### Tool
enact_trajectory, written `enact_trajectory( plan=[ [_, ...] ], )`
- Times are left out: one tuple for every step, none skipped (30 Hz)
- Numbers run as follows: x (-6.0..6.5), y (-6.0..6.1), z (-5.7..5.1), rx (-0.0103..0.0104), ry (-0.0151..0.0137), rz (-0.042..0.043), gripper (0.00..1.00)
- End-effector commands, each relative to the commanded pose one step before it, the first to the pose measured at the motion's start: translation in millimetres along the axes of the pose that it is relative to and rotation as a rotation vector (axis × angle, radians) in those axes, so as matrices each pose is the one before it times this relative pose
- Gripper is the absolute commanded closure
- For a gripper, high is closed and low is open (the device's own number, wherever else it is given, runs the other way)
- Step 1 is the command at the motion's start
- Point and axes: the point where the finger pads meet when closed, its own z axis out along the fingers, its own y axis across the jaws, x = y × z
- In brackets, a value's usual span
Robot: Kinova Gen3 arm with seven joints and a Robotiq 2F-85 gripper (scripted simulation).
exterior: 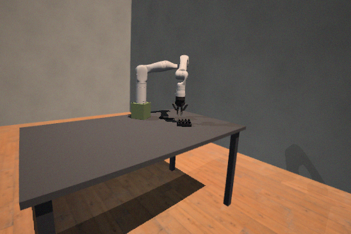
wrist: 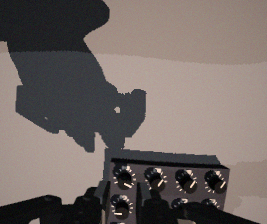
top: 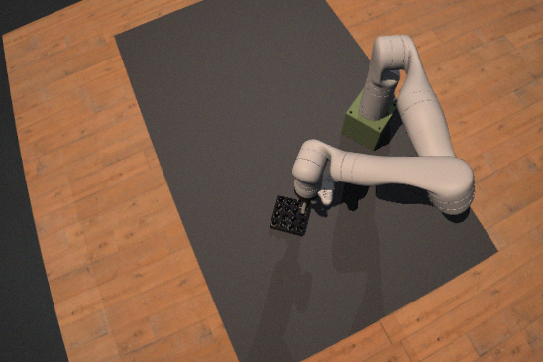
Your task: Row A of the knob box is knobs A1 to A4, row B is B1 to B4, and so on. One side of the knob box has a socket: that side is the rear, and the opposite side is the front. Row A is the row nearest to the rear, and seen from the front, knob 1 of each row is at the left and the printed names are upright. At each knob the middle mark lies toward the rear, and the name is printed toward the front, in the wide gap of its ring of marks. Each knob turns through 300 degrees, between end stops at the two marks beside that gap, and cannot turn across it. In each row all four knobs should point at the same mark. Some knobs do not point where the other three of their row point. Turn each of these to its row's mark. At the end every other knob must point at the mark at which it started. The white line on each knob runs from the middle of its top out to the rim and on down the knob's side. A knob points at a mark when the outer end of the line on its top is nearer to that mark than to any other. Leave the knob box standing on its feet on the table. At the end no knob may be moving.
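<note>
The black knob box (top: 287,231) (exterior: 184,125) (wrist: 139,172) stands on the table. My gripper (top: 303,207) (exterior: 180,114) (wrist: 123,195) is partly open and empty, with its fingertips above the box. In the wrist view, four knobs of the outermost row show, the leftmost knob (wrist: 124,177) with a white streak at its lower right. The other three knobs there have streaks slanting differently from it. A knob (wrist: 120,206) of the following row shows between the fingers, its streak low at the left. Other knobs are partly or wholly hidden by the gripper. Names and the socket cannot be made out.
The dark table (top: 223,102) (exterior: 112,143) bears the green arm base (top: 366,130) (exterior: 141,111). The arm reaches over the table to the box. The arm's shadow lies beside the box in the wrist view.
</note>
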Motion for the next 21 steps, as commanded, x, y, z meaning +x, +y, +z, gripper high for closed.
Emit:
enact_trajectory(
  plan=[
    [0.07,0.65,-0.65,-0.00183,-0.00010,-0.00033,0.81],
    [0.00,0.00,0.00,0.00000,0.00000,0.00000,0.81],
    [0.00,0.00,0.00,0.00000,0.00000,0.00000,0.81],
    [0.00,0.00,0.00,0.00000,0.00000,0.00000,0.81],
    [0.00,0.00,0.00,0.00000,0.00000,0.00000,0.81],
    [0.00,0.00,0.00,0.00000,0.00000,0.00000,0.81],
    [0.00,0.00,0.00,0.00000,0.00000,0.00002,0.81],
    [0.00,-0.01,0.00,0.00002,0.00000,0.00012,0.81],
    [0.00,-0.01,0.00,0.00004,0.00000,0.00031,0.81],
    [0.00,-0.03,0.00,0.00008,0.00000,0.00060,0.81],
    [0.00,-0.04,0.01,0.00013,0.00001,0.00097,0.81],
    [0.00,-0.06,0.01,0.00019,0.00001,0.00143,0.81],
    [0.00,-0.09,0.01,0.00026,0.00001,0.00196,0.81],
    [0.00,-0.11,0.02,0.00034,0.00001,0.00256,0.81],
    [0.00,-0.14,0.02,0.00043,0.00002,0.00323,0.81],
    [-0.01,-0.17,0.03,0.00052,0.00002,0.00396,0.81],
    [0.00,0.00,0.00,0.00000,0.00000,0.00000,0.81],
    [0.00,0.00,0.00,0.00000,0.00000,0.00000,0.81],
    [-0.01,-0.21,0.04,0.00063,0.00002,0.00476,0.81],
    [-0.01,-0.24,0.04,0.00074,0.00002,0.00560,0.81],
    [-0.01,-0.28,0.05,0.00085,0.00002,0.00650,0.81]
  ],
)
